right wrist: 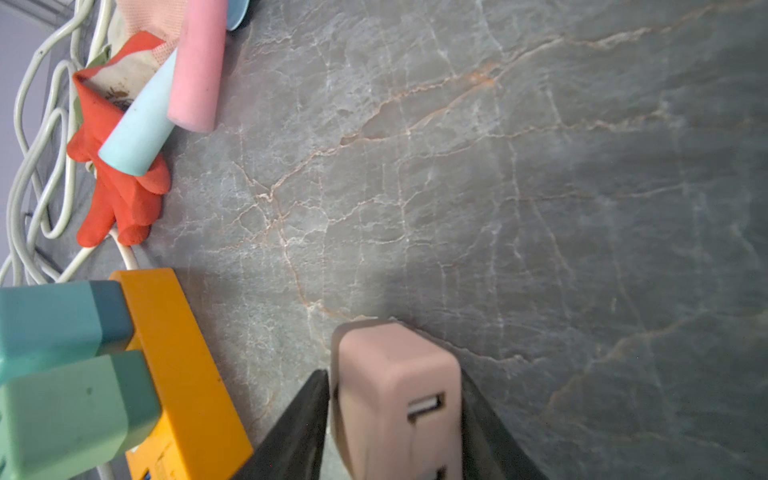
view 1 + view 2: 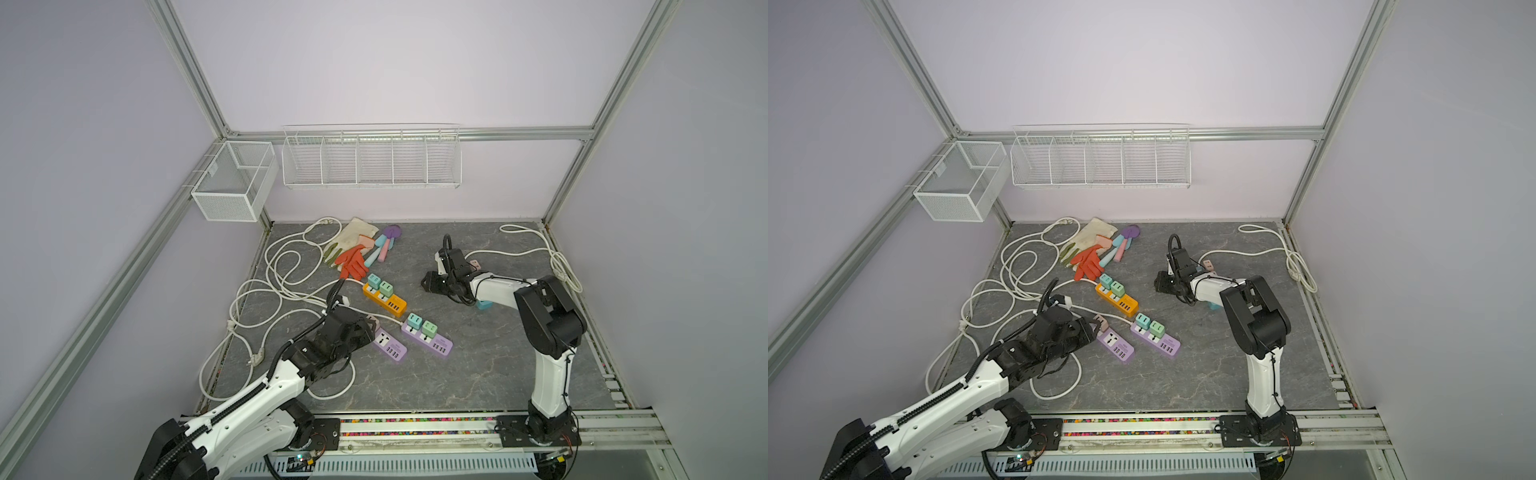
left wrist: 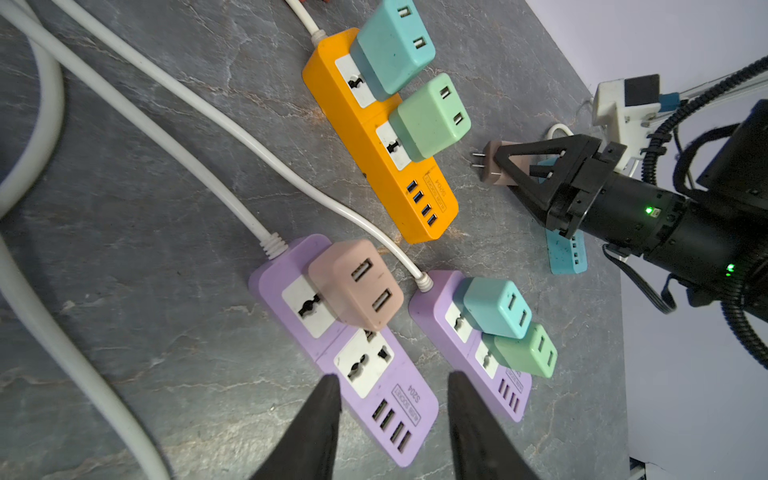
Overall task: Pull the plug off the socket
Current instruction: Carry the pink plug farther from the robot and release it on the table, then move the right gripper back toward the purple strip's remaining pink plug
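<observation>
Robotics lab cell: aluminium frame (image 2: 519, 134), bare walls (image 2: 395, 62), robot arms (image 2: 548, 374) on a rail (image 2: 415, 432).

Four power strips are lying on the table (image 2: 478, 374): an orange strip (image 2: 388, 302), two purple strips (image 2: 392, 349), a blue strip (image 2: 484, 305) at three o'clock. Seven plugs are showing: two teal plugs (image 2: 414, 321), two green plugs (image 2: 429, 329), three pink plugs (image 3: 357, 286). Two gloves (image 2: 353, 262) are lying at eleven o'clock. Two wire baskets (image 2: 371, 158) are hanging between ten and twelve.
</observation>
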Robot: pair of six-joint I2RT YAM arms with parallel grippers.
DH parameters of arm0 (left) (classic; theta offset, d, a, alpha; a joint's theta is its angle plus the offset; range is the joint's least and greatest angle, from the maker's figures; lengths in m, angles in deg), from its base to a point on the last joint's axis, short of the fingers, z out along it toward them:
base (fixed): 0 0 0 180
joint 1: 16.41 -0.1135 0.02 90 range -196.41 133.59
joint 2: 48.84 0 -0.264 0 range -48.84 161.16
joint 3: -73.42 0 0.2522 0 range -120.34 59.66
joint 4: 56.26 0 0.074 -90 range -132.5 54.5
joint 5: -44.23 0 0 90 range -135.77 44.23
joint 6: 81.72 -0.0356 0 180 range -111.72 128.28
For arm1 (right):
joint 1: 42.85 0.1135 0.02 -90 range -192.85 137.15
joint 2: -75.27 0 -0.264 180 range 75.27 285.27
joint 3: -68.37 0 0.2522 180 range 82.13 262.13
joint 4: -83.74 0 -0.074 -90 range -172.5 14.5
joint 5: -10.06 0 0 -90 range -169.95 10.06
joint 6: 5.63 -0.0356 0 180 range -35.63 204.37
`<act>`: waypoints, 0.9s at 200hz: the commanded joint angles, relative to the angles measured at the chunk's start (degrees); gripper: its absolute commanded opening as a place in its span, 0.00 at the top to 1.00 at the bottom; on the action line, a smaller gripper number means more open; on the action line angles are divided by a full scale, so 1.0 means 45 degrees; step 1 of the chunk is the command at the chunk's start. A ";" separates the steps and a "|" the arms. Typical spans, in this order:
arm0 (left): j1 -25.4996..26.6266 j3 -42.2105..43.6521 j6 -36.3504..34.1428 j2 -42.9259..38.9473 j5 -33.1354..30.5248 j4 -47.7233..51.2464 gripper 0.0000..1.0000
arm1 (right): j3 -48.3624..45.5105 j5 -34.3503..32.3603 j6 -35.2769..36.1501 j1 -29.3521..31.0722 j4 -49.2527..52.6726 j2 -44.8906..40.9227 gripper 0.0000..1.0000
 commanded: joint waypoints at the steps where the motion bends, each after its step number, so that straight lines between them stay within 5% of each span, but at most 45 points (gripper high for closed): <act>1: 0.0042 0.0249 -0.0110 -0.0407 -0.0440 -0.0027 0.55 | -0.0170 -0.0341 -0.0002 -0.0072 0.0327 -0.0523 0.44; 78: 0.0022 0.0633 -0.0180 -0.0877 -0.0674 0.0262 0.54 | -0.0170 -0.0310 0.0751 0.0166 0.1859 -0.2623 0.30; 180: -0.0404 0.1587 0.0264 -0.1642 -0.0930 0.0194 0.51 | -0.0430 -0.2108 0.2545 0.3587 0.4420 -0.5303 0.23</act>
